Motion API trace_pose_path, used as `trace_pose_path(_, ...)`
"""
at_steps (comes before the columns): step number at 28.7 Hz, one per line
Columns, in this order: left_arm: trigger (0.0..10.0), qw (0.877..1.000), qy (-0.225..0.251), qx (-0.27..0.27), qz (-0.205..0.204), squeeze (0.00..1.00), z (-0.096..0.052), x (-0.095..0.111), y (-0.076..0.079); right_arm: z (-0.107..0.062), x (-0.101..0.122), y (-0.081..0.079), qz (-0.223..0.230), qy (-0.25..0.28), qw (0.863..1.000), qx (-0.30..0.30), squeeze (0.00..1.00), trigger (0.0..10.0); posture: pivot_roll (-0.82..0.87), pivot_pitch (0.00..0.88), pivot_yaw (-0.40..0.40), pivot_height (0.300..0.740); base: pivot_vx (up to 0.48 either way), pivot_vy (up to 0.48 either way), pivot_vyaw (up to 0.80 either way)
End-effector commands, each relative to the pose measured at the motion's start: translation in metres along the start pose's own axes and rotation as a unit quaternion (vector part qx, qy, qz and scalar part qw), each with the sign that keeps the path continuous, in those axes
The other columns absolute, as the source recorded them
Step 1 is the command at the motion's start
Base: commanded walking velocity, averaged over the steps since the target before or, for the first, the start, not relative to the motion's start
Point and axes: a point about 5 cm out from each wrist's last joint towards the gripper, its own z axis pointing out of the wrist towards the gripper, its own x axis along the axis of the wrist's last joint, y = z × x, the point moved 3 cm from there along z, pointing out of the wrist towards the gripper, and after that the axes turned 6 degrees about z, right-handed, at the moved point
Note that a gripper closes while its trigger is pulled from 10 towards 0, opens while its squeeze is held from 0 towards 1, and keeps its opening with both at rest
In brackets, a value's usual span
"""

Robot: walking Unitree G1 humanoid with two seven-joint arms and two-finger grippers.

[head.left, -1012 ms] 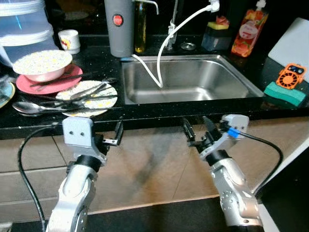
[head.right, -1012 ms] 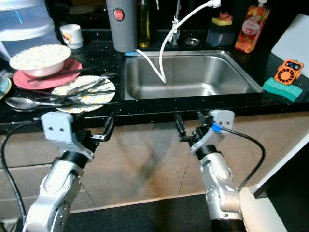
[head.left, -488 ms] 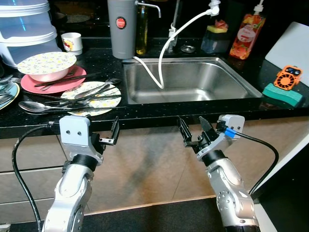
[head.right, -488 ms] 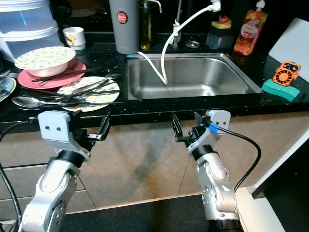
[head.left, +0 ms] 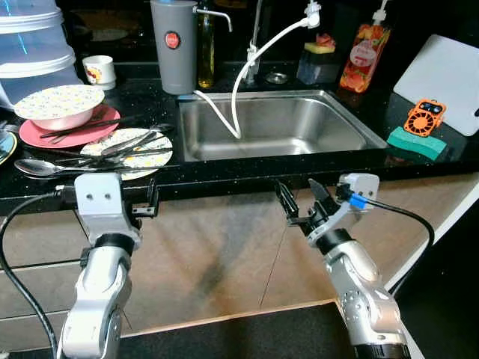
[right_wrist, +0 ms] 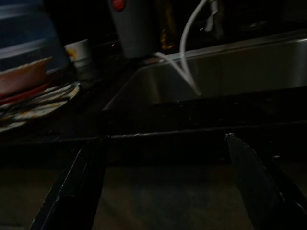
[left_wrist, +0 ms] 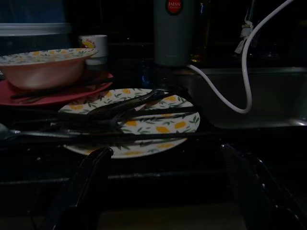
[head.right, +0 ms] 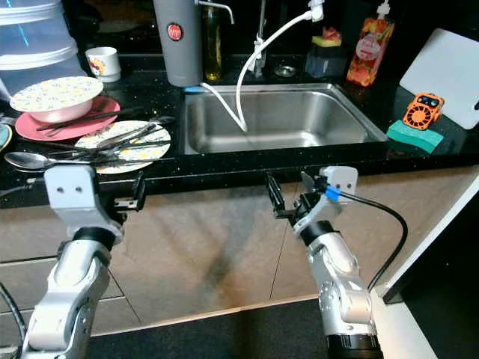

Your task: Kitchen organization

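Observation:
A flowered plate (head.left: 127,152) with several pieces of dark cutlery across it lies on the black counter (head.left: 247,170), left of the steel sink (head.left: 277,123). Behind it a flowered bowl (head.left: 58,103) sits on a pink plate (head.left: 45,133). A large spoon (head.left: 37,168) lies by the counter's front edge. My left gripper (head.left: 147,203) is open, held just below that edge in front of the flowered plate (left_wrist: 134,120). My right gripper (head.left: 300,202) is open too, below the edge in front of the sink (right_wrist: 216,72). Neither holds anything.
A grey jug (head.left: 174,45), an oil bottle (head.left: 206,48) and a white hose (head.left: 243,75) running into the sink stand at the back. A cup (head.left: 97,71) and a plastic container (head.left: 34,41) are at the far left. A green sponge (head.left: 415,142), an orange gadget (head.left: 424,117) and a white board (head.left: 445,71) lie at the right.
The whole picture has slid a little to the left, so the camera has moved. Both grippers stay open below the counter edge; the left one has drifted slightly left.

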Motion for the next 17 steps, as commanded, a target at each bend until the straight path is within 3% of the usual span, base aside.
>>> trace_pose_path(1,10.0,1.000,-0.022,0.003,0.018,0.00,0.000,-0.009,-0.002,0.002,-0.004,-0.002,-0.011,-0.018,1.000,0.008,0.00,10.0,-0.03,0.082,-0.024,0.740,0.000,0.000,0.00)
trace_pose_path(17,10.0,0.996,-0.061,0.048,0.050,0.00,0.013,-0.014,-0.025,0.005,-0.005,-0.008,-0.023,-0.029,0.999,0.024,0.00,10.0,-0.04,0.085,-0.028,0.740,0.000,0.000,0.00)
